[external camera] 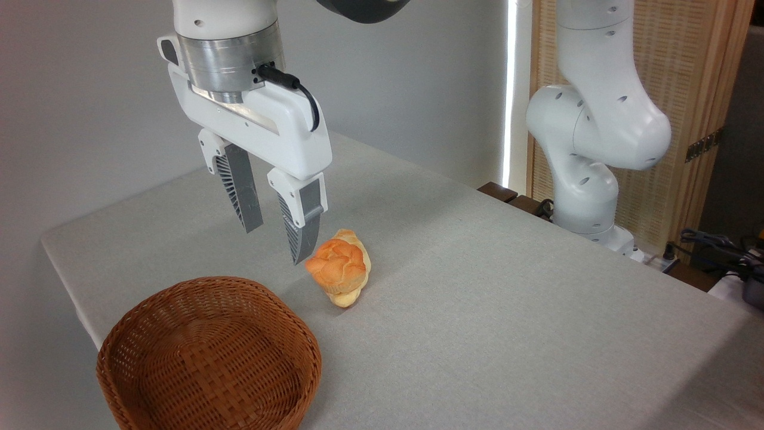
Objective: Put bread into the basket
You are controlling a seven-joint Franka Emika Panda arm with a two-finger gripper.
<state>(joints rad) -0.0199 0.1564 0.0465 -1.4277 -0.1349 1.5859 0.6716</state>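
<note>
roll [348, 294] half hidden behind bread [337, 266]

the basket [209, 352] sits on the table [507, 298] at the near left corner. the bread [338, 266] lies on the table just right of and beyond the basket, apart from it, resting against a roll [352, 292] behind it. the gripper [276, 243] hangs high above the right part of the basket.

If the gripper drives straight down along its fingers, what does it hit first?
Probably the basket, at its right side. Depth is unclear.
</note>
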